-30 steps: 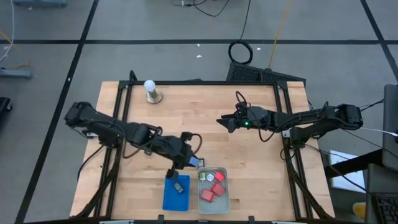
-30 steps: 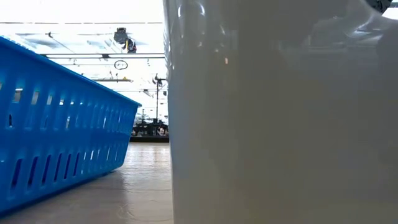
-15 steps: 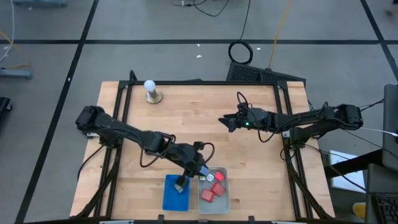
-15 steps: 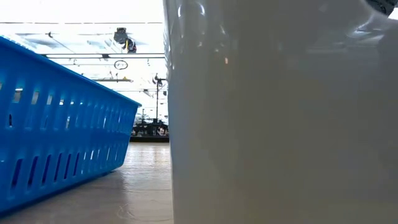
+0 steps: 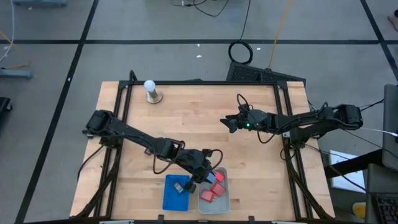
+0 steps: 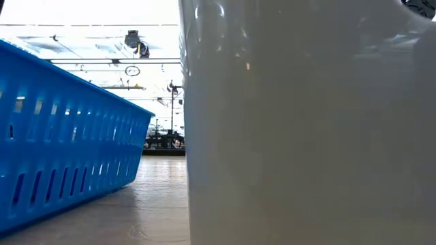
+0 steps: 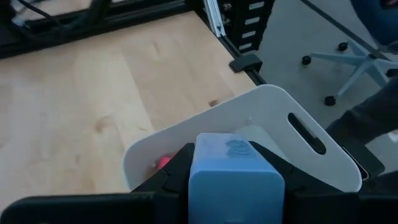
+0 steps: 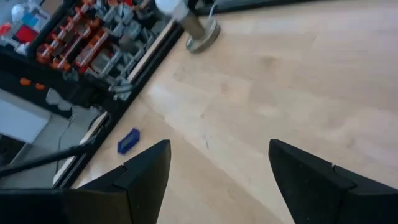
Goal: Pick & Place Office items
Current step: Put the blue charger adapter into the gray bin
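My left gripper (image 5: pixel 204 176) hangs over the far left corner of the pale grey tray (image 5: pixel 225 200), shut on a light blue block (image 7: pixel 235 171). Red items (image 5: pixel 207 195) lie in that tray; one shows pink (image 7: pixel 163 163) past its wall in the left wrist view. A small pale grey item (image 5: pixel 178 186) lies in the blue tray (image 5: pixel 168 199) beside it. My right gripper (image 5: pixel 227 123) waits open above the bare table, right of the middle, with nothing between its fingers (image 8: pixel 146 177). My left gripper pinches the light blue block by its two opposite sides (image 7: pixel 198 180) between its two fingers. The fingers slant down from the table's left and far side. The block is lifted clear, just above the pale grey tray's rim (image 7: pixel 273 102).
A white ball on a round base (image 5: pixel 150 91) stands near the table's far left corner. In the low view the blue tray (image 6: pixel 61 136) and the pale grey tray's wall (image 6: pixel 306 136) fill the picture. Black frame rails (image 5: pixel 283 112) run along the table's sides.
My left gripper has gone toward the table's near and right edges and down, from beside the blue tray's far end to over the pale grey tray's far corner, carrying the light blue block with it.
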